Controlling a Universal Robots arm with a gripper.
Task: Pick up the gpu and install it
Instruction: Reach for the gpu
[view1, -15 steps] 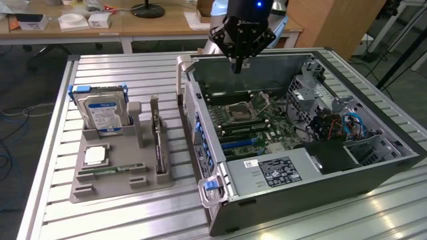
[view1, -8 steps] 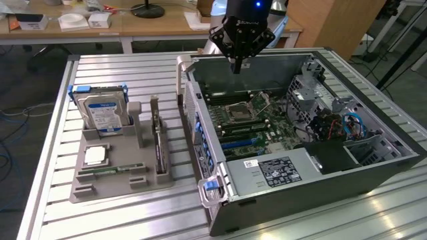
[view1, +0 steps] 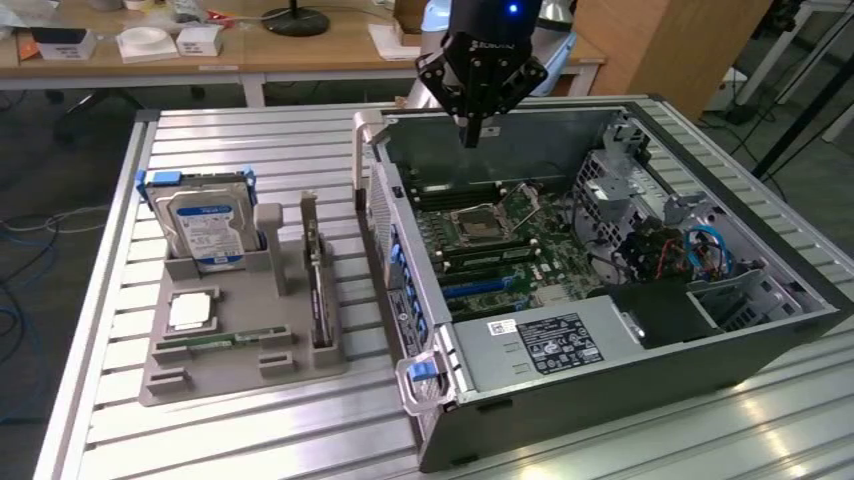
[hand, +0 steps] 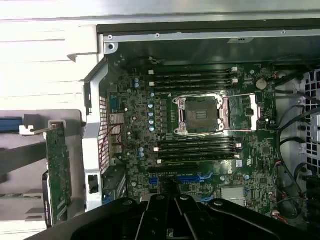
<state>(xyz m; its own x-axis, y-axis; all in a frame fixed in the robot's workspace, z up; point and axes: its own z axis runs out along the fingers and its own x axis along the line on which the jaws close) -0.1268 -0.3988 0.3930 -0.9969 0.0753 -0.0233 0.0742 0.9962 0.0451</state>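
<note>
exterior / gripper: your gripper (view1: 470, 138) hangs over the motherboard in the open PC case (view1: 601, 390), fingers pinched together, nothing in them.
exterior / gpu: the gpu (view1: 315, 275) stands on edge in the grey holder (view1: 214, 375) on the tabletop (view1: 240, 140), beside the case and near the hard drive (view1: 204, 228).
exterior / risk: closed fingers would likely knock the gpu over rather than straddle it. The case wall stands between you and the holder, so a low traverse could clip it.
wrist / gpu: seen edge-on (hand: 57, 175), outside the case wall.
wrist / risk: the blue slot (hand: 187, 177) lies just beside the memory slots (hand: 195, 147). A tilted gpu could jam or scrape the motherboard (hand: 135, 125).
</note>
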